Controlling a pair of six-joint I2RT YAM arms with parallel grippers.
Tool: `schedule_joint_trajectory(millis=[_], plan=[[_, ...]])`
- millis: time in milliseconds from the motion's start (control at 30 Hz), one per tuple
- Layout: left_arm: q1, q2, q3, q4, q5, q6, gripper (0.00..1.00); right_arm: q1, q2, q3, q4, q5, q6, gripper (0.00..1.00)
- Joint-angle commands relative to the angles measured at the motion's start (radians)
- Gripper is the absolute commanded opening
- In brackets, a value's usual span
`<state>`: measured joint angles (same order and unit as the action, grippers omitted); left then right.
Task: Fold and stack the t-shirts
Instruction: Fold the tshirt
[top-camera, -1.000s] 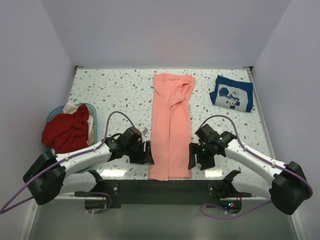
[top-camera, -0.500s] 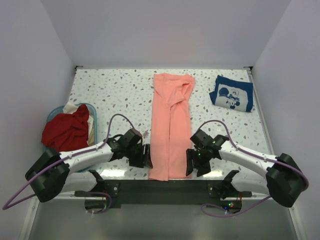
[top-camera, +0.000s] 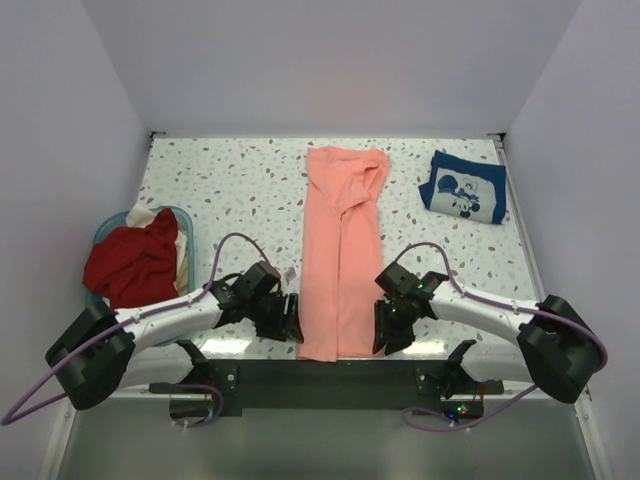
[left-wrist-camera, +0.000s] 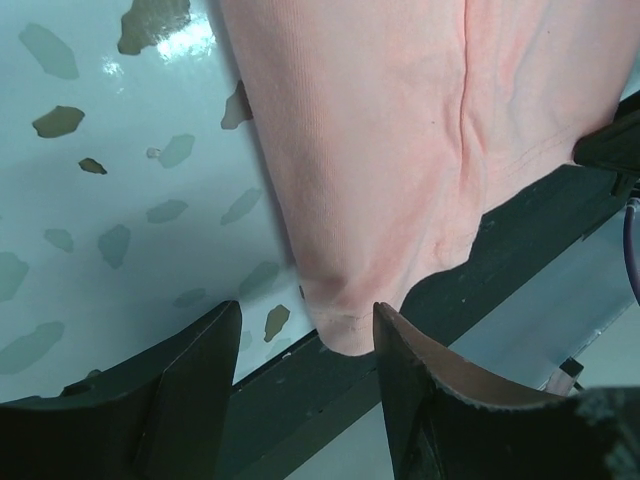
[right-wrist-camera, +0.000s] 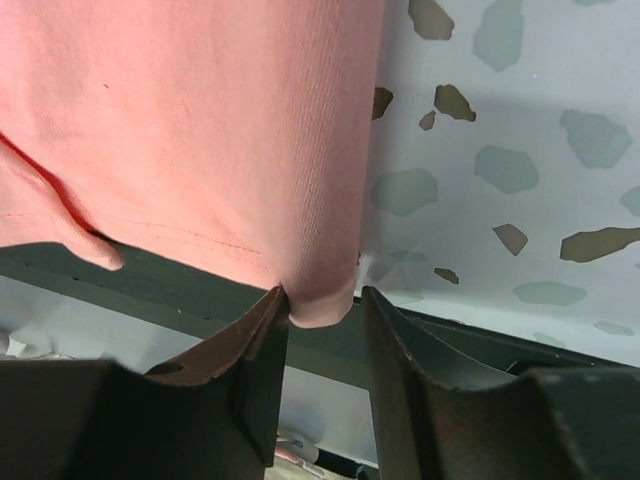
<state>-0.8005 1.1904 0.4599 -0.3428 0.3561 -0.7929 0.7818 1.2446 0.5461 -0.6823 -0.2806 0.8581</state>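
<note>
A long salmon-pink t-shirt (top-camera: 340, 250), folded into a narrow strip, lies down the middle of the table with its hem at the near edge. My left gripper (top-camera: 293, 318) stands open at the hem's left corner; in the left wrist view the shirt (left-wrist-camera: 380, 150) has that corner just ahead of the gripper (left-wrist-camera: 308, 310). My right gripper (top-camera: 380, 325) straddles the right hem corner. In the right wrist view the shirt's (right-wrist-camera: 200, 130) corner sits between the narrowed jaws of the gripper (right-wrist-camera: 322, 292), one finger touching it and a gap at the other. A folded navy t-shirt (top-camera: 463, 187) lies at the back right.
A teal basket (top-camera: 190, 225) at the left holds a dark red t-shirt (top-camera: 132, 262) and a cream one (top-camera: 150, 216). The dark front rail of the table (top-camera: 330, 380) runs just below the salmon hem.
Both grippers have shifted slightly at the salmon shirt's hem corners. The right jaws have narrowed around the right corner; the left jaws kept their width.
</note>
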Motion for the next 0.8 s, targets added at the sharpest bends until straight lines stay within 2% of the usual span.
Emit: schedule_joint_trajectory(millis=[0,300,467,700,767], plan=[[-0.002,-0.018,-0.029,0.028,0.035,0.001,0.60,0.007,-0.014,-0.017,0.007,0.014,0.045,0.38],[-0.008,-0.034,-0.096,0.077,0.018,-0.055,0.57,0.007,-0.071,-0.038,-0.010,0.024,0.056,0.16],[-0.040,-0.057,-0.153,0.148,-0.008,-0.153,0.56,0.007,-0.094,-0.029,-0.040,0.041,0.039,0.13],[-0.094,-0.017,-0.167,0.151,-0.045,-0.183,0.55,0.007,-0.123,-0.031,-0.049,0.055,0.045,0.11],[-0.104,0.003,-0.153,0.131,-0.057,-0.181,0.51,0.007,-0.131,-0.038,-0.048,0.058,0.050,0.11]])
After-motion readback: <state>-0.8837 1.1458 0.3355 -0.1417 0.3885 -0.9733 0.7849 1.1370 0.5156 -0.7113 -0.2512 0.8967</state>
